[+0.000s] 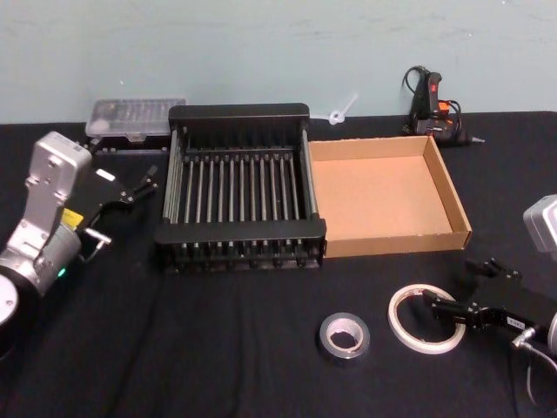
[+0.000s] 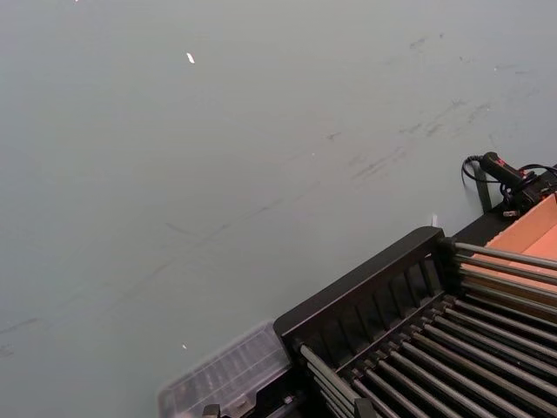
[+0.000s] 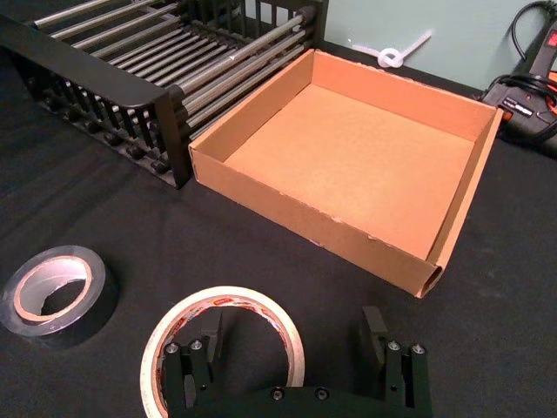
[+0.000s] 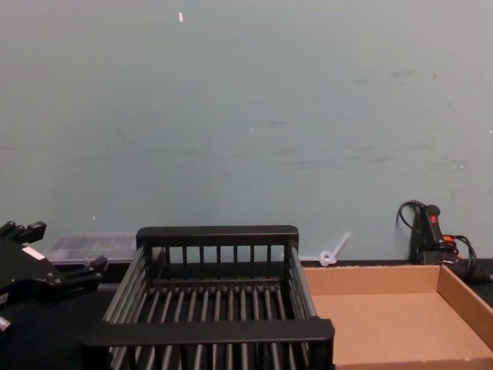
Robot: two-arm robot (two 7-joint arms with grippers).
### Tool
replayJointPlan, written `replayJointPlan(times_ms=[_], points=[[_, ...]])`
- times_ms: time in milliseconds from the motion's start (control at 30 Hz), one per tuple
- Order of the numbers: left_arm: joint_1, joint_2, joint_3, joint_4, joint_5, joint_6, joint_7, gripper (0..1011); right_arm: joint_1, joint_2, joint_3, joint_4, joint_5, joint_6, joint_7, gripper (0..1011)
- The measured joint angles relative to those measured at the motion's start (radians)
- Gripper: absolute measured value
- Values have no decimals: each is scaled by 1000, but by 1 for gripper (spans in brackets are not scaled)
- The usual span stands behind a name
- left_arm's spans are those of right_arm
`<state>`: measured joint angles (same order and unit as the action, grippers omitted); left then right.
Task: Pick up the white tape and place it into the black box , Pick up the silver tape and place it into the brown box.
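- A black cloth-covered table [image 1: 218,348] fills the lower head view; a pale teal wall [image 1: 261,43] runs across the top.
- The black slatted plastic crate [image 1: 239,187] sits centre frame, touching the shallow tan cardboard box [image 1: 383,196] on its right.
- A clear plastic case [image 1: 137,117] lies upper left of the crate; a black glue gun [image 1: 432,109] sits upper right by the wall.
- The flat white tape ring [image 1: 409,318] lies lower right; the grey-silver duct tape roll [image 1: 344,335] lies near it, lower centre.
- The right gripper [image 3: 291,335], fingers spread, straddles the white ring's near edge without clamping it.
- The left gripper [image 1: 130,187] hangs mid-left beside the crate, fingers released, holding nothing.
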<state>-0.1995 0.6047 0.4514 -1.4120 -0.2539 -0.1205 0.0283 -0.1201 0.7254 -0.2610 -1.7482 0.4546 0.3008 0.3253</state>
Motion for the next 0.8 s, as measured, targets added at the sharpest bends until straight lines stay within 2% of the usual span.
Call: replayJointPlan(times_ms=[267,800], points=[[0,0,0,0,0,0,0,1001,7,-24,6,25,-17,8,15,1002],[0,0,0,0,0,0,0,1001,17,-47,8,51,-32,32,45,1002]])
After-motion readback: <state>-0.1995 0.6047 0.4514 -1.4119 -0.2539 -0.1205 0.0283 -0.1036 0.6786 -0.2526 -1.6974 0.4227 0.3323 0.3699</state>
